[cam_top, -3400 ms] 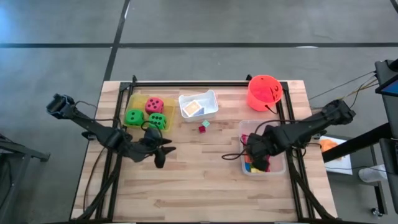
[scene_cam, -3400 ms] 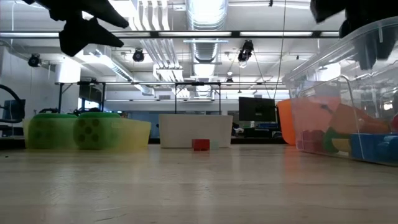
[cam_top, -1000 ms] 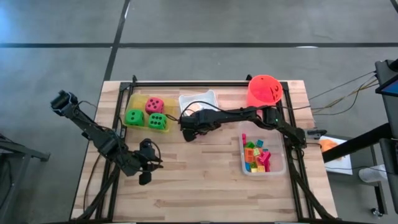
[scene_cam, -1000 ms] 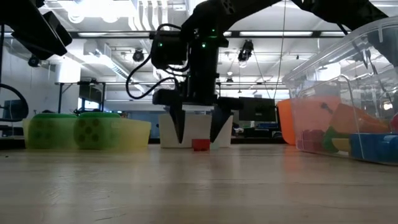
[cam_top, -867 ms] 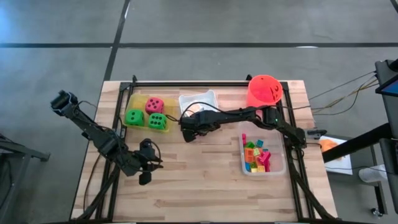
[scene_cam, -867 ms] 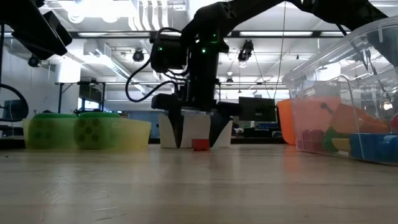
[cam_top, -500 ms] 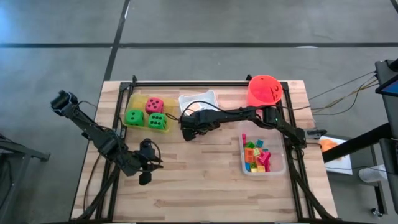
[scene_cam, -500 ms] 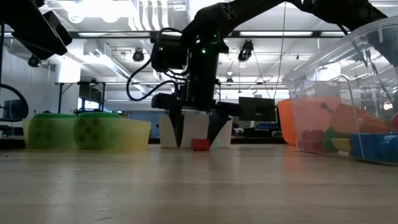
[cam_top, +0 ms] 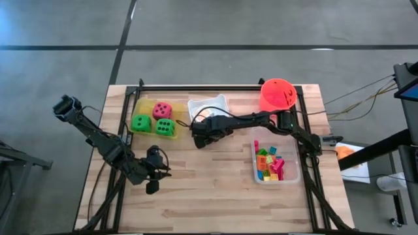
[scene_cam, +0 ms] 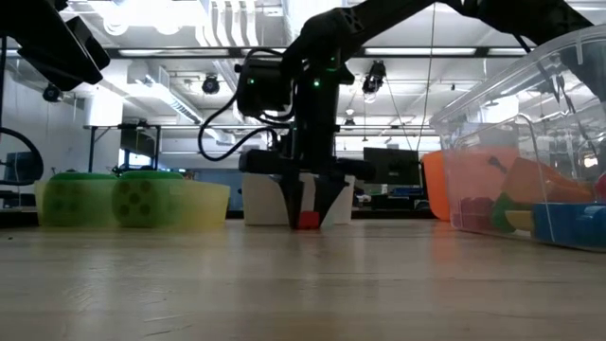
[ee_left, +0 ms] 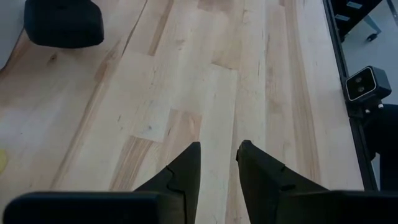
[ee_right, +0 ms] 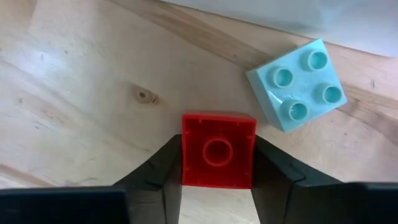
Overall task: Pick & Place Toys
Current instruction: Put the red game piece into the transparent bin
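Observation:
A small red brick [ee_right: 217, 149] lies on the table just in front of the white tray [cam_top: 209, 108], its hollow underside up. My right gripper [ee_right: 217, 177] reaches down over it and is shut on it; the low view shows that gripper [scene_cam: 306, 210] at the tabletop. A light blue brick [ee_right: 297, 84] lies beside it on its base, studs up. Green and pink-red dice [cam_top: 153, 117] sit in the yellow tray [cam_top: 138, 106]. Several coloured bricks [cam_top: 268, 163] fill the clear tray [cam_top: 294, 176]. My left gripper [ee_left: 217, 158] hovers over bare wood at the near left, slightly open, with nothing between its fingers. My right gripper pinches the red brick by two opposite side walls [ee_right: 186, 152], one finger [ee_right: 158, 171] on each. The fingers come from above, pointing steeply down. The brick [scene_cam: 307, 221] rests on the table, upside down and level.
The round orange-red bucket [cam_top: 277, 96] stands at the far right corner. The white tray holds a flat card [cam_top: 204, 112]. A black frame [cam_top: 196, 88] runs along the table's edges. Bare wood [cam_top: 209, 196] stretches across the near half of the table.
My right gripper has moved across from over the clear tray and down to the red brick, and its fingers have shut from a wide stance onto its sides. The brick has stayed where it was on the table.

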Controlling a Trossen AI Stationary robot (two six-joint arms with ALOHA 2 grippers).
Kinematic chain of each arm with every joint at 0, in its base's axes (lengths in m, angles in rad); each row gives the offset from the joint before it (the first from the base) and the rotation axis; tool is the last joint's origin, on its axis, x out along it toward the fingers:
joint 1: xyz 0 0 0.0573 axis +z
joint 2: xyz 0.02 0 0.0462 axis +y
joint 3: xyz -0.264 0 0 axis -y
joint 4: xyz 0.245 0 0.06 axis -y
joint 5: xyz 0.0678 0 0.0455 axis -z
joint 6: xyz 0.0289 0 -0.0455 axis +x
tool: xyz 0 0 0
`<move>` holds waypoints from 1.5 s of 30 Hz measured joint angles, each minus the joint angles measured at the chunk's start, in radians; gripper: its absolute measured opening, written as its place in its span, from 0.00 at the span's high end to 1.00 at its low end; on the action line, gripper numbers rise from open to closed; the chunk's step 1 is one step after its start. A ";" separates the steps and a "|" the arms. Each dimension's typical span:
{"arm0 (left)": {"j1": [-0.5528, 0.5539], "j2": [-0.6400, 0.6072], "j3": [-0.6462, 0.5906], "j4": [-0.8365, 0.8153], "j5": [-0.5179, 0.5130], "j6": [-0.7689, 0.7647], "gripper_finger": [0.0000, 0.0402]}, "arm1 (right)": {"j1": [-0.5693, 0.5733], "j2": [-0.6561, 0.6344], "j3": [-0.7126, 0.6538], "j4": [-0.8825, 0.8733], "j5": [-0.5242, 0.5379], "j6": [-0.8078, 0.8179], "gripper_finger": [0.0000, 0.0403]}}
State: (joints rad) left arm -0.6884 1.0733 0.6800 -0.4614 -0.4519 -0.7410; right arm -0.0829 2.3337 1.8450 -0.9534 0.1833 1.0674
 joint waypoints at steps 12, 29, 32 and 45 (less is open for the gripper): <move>0.000 0.000 0.000 0.000 0.000 0.000 0.75 | 0.050 0.003 0.057 -0.145 0.016 -0.078 0.68; 0.001 0.000 0.000 0.024 -0.003 0.009 0.75 | 0.283 -0.265 0.127 -0.428 0.161 -0.315 0.68; 0.001 0.000 0.001 0.024 -0.004 0.012 0.75 | 0.332 -0.343 0.102 -0.459 0.166 -0.366 0.68; 0.001 0.000 0.002 0.024 -0.017 0.011 0.75 | 0.572 -0.778 -0.290 -0.547 0.182 -0.308 0.68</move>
State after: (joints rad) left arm -0.6872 1.0729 0.6815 -0.4377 -0.4689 -0.7295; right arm 0.4890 1.5562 1.5548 -1.5004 0.3656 0.7589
